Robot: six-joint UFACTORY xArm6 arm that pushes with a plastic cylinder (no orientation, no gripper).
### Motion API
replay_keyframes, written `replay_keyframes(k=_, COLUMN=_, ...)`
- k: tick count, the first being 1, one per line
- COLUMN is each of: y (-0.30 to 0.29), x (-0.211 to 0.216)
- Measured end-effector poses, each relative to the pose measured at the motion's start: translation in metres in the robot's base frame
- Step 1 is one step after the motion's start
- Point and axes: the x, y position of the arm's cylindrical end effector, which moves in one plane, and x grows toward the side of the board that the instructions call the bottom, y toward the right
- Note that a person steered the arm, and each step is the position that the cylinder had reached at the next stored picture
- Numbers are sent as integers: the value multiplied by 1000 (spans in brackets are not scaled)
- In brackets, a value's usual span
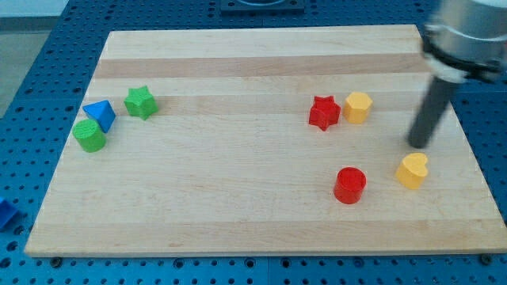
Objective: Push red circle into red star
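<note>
Red circle (349, 185) sat near the view's bottom right, well below the red star (323, 112), while my tip (420, 145), a jawless rod, stood just above the yellow heart (412, 170), so approaching from beneath the circle and pushing upward, slightly leftward, looked best.

Wooden board (238, 222) on blue pegboard surface (32, 71). My tip (418, 146) sits at the view's right, just above the yellow heart (413, 170), apart from it. Red circle (349, 185) lies left of the heart, below the red star (323, 112). Yellow hexagon (358, 106) just right of the star. View's left: green star (140, 102), blue triangle (100, 115), green circle (89, 135) clustered.
</note>
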Motion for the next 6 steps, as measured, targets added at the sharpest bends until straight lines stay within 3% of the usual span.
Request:
replay_keyframes(k=1, y=6, x=54)
replay_keyframes(k=2, y=-31, x=51)
replay_keyframes(k=3, y=-69, x=-2)
replay_keyframes(k=4, y=-63, x=-12)
replay_keyframes(k=5, y=2, x=59)
replay_keyframes(k=6, y=-87, x=117)
